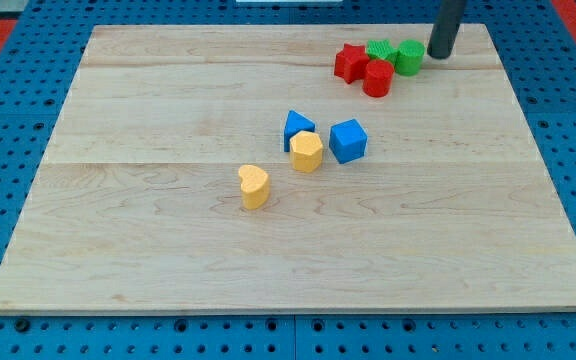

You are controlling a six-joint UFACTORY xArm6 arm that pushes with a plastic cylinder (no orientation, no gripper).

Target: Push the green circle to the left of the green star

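Green circle (409, 56) near board's (168, 250) top edge

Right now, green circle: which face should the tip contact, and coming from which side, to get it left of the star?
No grip, only a push. My tip sits just right of the green circle, which touches the green star on its left. Pushing straight left would likely shove the star too. Better to contact the circle's upper right side and steer it down around the red cylinder.
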